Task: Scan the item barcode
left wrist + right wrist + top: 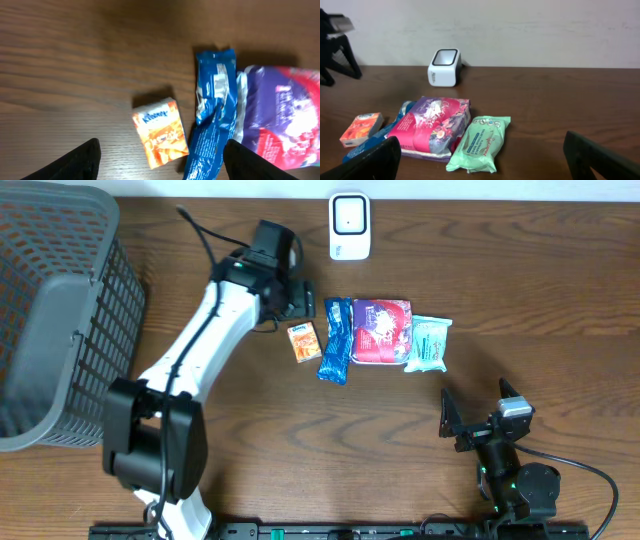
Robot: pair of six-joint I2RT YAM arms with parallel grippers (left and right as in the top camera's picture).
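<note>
- The table [560,280] is dark brown wood grain, and a plain pale wall [545,30] stands behind it.
- A grey mesh basket [60,310] sits at the far left.
- The white scanner [349,225] stands at the back edge, well apart from the goods.
- Four items lie in a row mid-table: an orange tissue pack [303,341], a blue packet [336,340], a purple-red packet [381,331] and a green wipes pack [428,343] (the last three touching or overlapping).
- The left arm [210,330] reaches diagonally across the table. The left gripper [305,300] hangs just behind the orange tissue pack, fingers spread wide and empty.
- The right gripper [477,408] is held well above the table near the front edge, aimed at the row, jaws wide and holding nothing.
</note>
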